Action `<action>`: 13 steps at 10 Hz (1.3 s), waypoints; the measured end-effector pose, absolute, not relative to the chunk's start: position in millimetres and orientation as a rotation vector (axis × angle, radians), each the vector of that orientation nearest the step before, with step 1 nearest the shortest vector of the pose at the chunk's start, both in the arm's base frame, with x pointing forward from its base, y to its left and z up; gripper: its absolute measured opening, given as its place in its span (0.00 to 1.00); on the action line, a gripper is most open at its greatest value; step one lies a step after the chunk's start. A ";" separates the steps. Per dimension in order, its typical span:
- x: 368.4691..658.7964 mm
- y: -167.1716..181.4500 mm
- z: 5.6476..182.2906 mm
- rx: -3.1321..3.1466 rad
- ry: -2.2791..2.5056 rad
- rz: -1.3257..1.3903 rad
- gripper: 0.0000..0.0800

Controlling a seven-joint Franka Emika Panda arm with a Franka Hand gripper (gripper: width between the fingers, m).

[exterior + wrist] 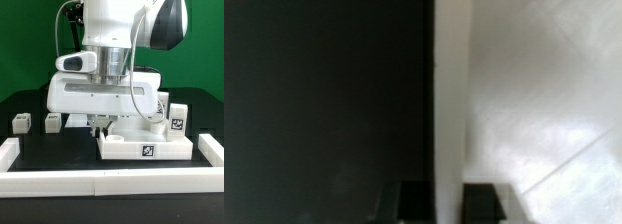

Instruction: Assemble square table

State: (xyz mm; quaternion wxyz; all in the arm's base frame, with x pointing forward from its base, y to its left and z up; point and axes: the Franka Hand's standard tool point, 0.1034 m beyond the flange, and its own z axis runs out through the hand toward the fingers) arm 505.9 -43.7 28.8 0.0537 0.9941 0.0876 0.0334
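On the matte black tabletop (pixel 60 152), two small chunky white leg blocks (pixel 20 123) sit at the exterior view's left, then the gripper (pixel 100 126) pinches narrowly the thin raised rim of the smooth white square table slab (pixel 150 147), right of centre

Blurred square table (pixel 544 100); claw (pixel 448 190) edge-cropped

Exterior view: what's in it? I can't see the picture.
A white robot arm reaches down, its gripper closed on the edge of the white square table top on a black table. Two small leg blocks sit at the exterior view's left and another stands at its right.
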 end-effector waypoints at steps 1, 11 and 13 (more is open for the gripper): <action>508.2 -43.3 29.7 3.000 0.385 0.098 0.08; 549.9 -29.8 37.1 2.541 1.464 0.038 0.08; 556.1 -19.0 37.2 2.365 1.704 0.024 0.08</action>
